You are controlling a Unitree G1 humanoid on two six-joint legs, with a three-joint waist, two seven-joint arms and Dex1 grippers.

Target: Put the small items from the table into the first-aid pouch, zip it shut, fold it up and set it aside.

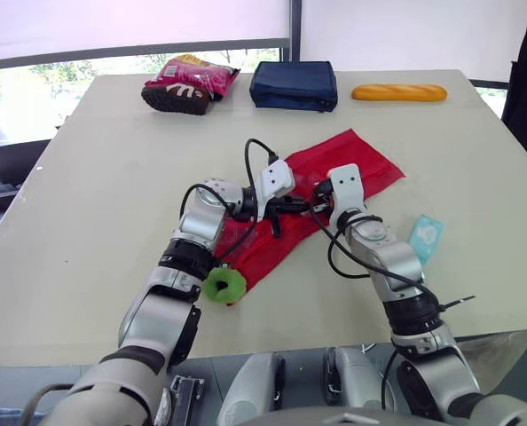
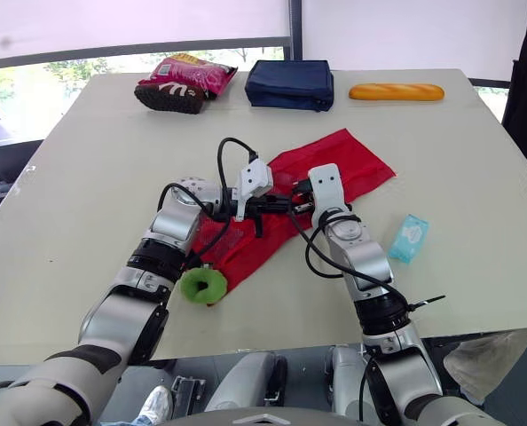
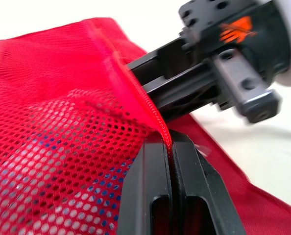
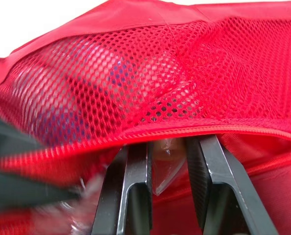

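Head view first: the red pouch (image 1: 357,164) lies on the tabletop (image 1: 86,222) on a diagonal, its long axis running from near-left to far-right. My two hands meet over its middle, the left hand (image 1: 299,205) coming in from the left and the right hand (image 1: 319,195) from the right, tips almost touching.

Two loose things are out: a green ring (image 1: 224,286) touching the pouch's near end by my left forearm, and a light blue packet (image 1: 426,236) by my right forearm, apart from the pouch.

Left wrist view: my left hand (image 3: 171,147) is clenched on the pouch's zip edge (image 3: 157,120), lifting it. The right hand's black fingers (image 3: 184,85) sit just behind that edge.

Right wrist view: my right hand (image 4: 167,147) grasps a small glossy piece (image 4: 165,169), and the zip edge (image 4: 209,128) runs straight across, just ahead of the tips. I judge the mouth is dead ahead of the right hand, so the push goes forward under that edge. What the piece is, I cannot tell.
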